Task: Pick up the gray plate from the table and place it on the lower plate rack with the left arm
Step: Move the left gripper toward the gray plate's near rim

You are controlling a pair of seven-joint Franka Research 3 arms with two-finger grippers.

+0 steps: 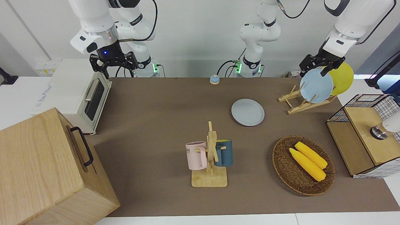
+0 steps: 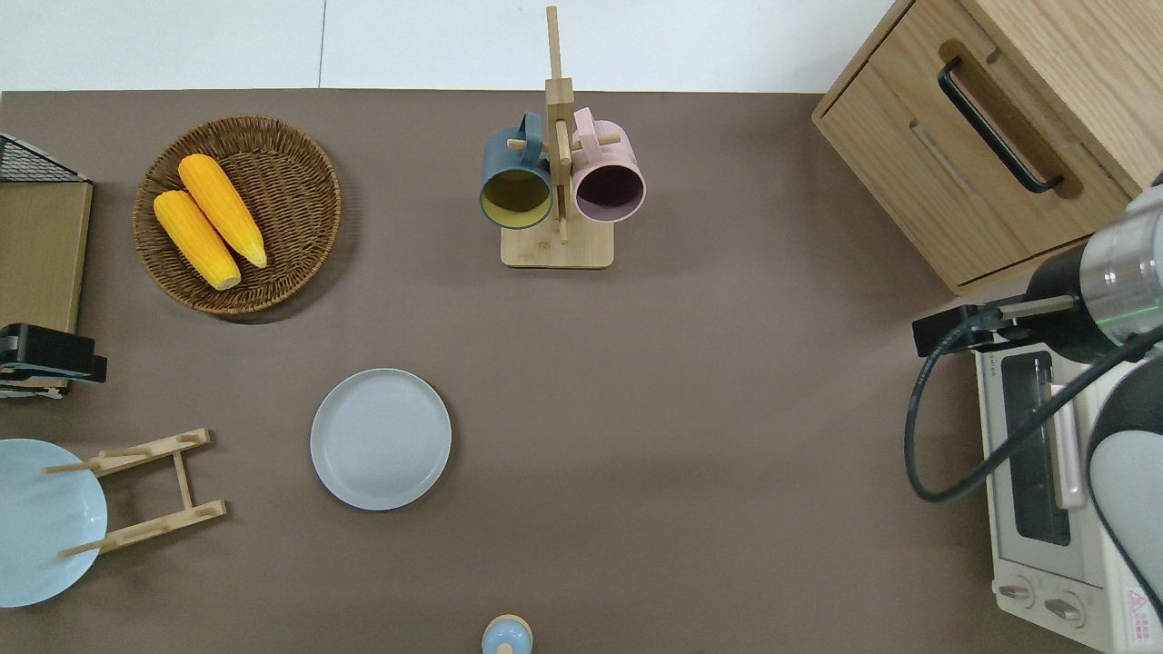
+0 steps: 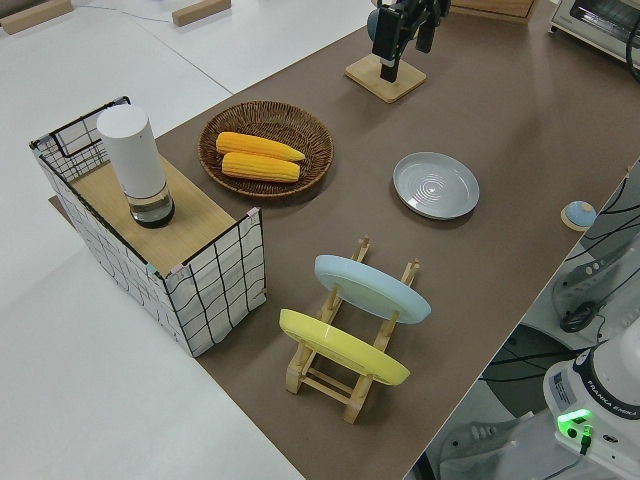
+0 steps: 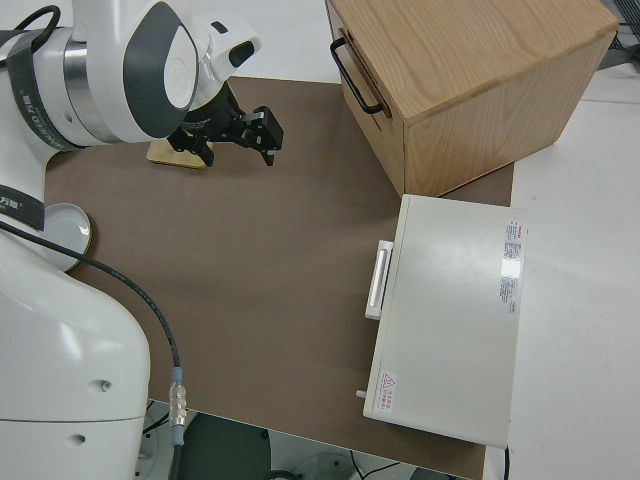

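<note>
The gray plate point(image 1: 247, 112) lies flat on the brown mat near the middle of the table; it also shows in the overhead view point(image 2: 381, 439) and the left side view point(image 3: 436, 185). The light-wood plate rack point(image 1: 297, 106) point(image 2: 109, 464) stands toward the left arm's end and holds a light blue plate point(image 1: 316, 86) and a yellow plate point(image 1: 343, 78) on edge. My left gripper point(image 1: 314, 69) point(image 3: 403, 45) is open and empty, up in the air beside the rack and apart from the gray plate. My right gripper point(image 1: 114, 66) is open and parked.
A mug tree point(image 1: 211, 156) with a pink and a dark blue mug stands farther from the robots than the gray plate. A wicker basket point(image 1: 282, 168) holds two corn cobs. A wire shelf box point(image 1: 359, 150), a toaster oven point(image 1: 84, 97) and a wooden cabinet point(image 1: 47, 168) stand at the table's ends.
</note>
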